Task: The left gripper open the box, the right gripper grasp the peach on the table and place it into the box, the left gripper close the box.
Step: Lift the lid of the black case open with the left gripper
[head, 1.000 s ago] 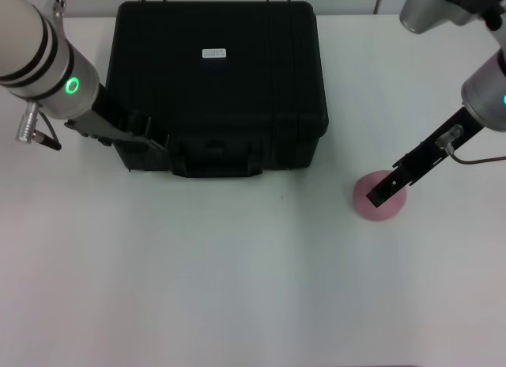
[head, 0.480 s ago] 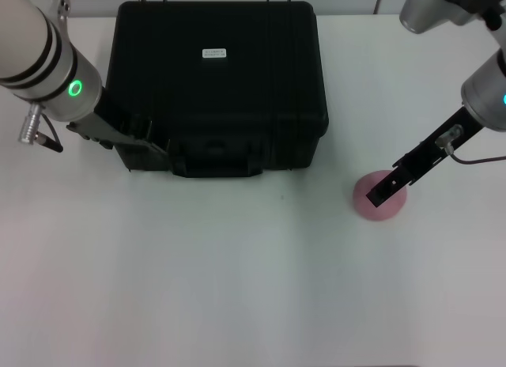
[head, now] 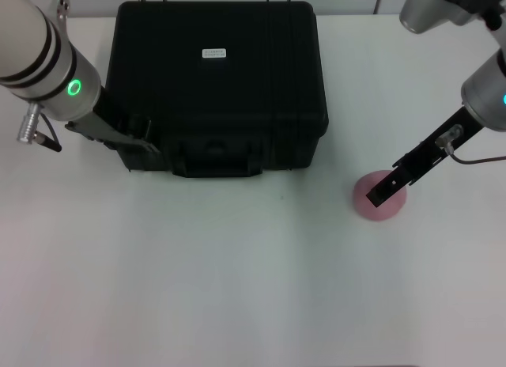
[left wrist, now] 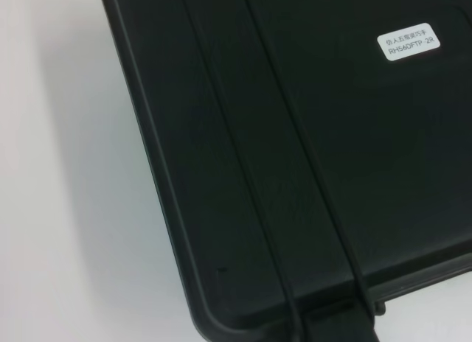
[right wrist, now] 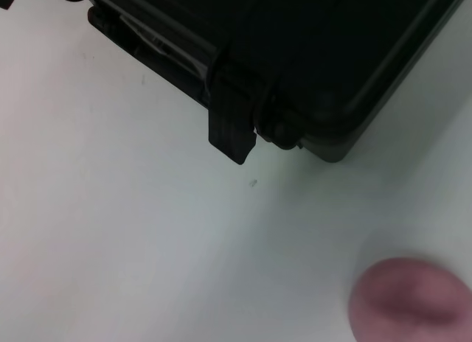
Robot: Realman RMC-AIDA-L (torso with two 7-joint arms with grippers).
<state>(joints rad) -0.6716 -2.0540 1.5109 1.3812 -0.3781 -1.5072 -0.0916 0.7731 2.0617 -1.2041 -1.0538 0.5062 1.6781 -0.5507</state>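
peach [head: 379,198]: soft, bruisable; grasp gently at its widest girth | right end effector [head: 386,189]: directly above it, state indeterminable | box [head: 217,82]: rigid, lid down | left end effector [head: 134,139]: at front-left corner, state indeterminable

Lab bench — bare white table [head: 198,288]

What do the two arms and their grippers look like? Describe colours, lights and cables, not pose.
The left gripper is black, on a thick silver-white arm with black bands and a green glowing ring. The right gripper is slim and black, on a white-silver arm with a blue-cyan light and a thin cable.
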